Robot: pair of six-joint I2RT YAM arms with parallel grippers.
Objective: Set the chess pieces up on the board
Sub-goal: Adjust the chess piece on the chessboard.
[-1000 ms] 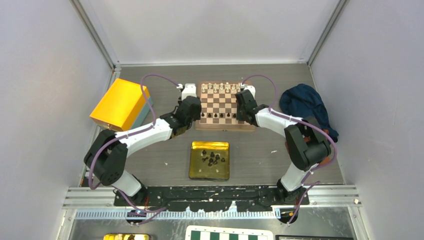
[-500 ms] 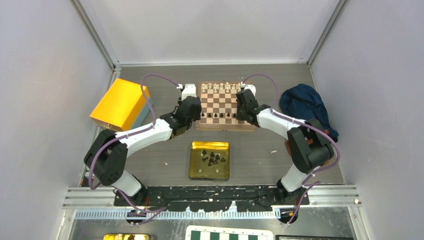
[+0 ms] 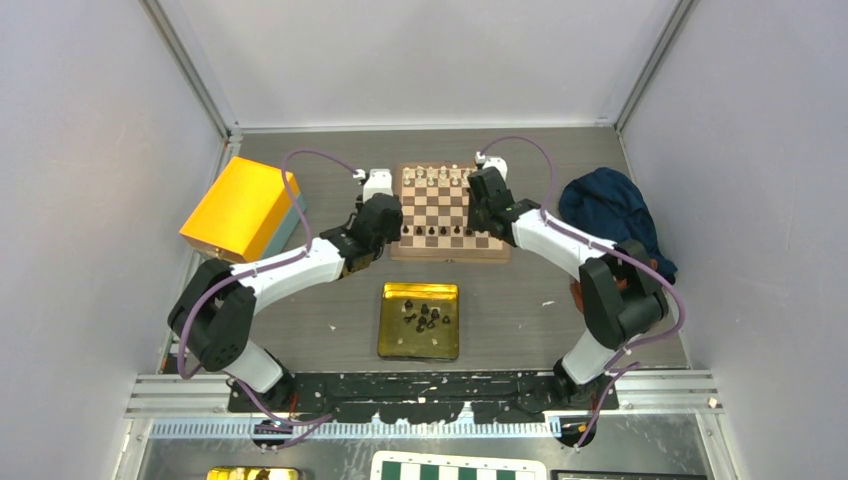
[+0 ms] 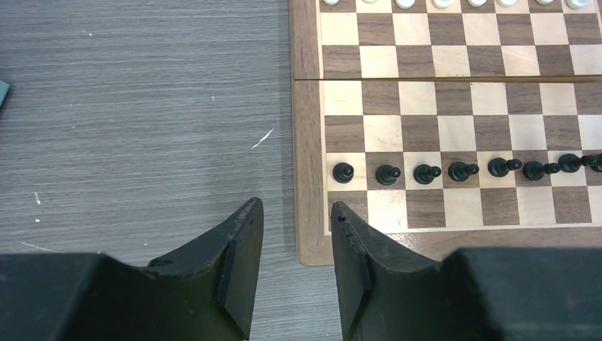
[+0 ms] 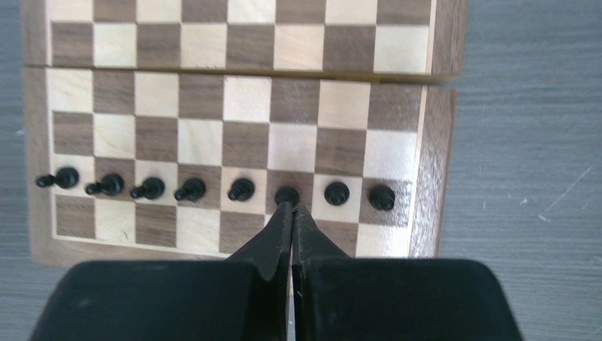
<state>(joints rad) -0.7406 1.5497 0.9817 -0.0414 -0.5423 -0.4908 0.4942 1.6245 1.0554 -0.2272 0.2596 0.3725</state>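
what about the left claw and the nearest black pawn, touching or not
Apart. The left wrist view shows a strip of board between the left claw and the nearest black pawn.

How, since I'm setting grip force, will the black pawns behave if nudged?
Probably tippy: the black pawns stand taller than their bases. Likely light: each fits inside one square of the board. Round, so a toppled one may roll.
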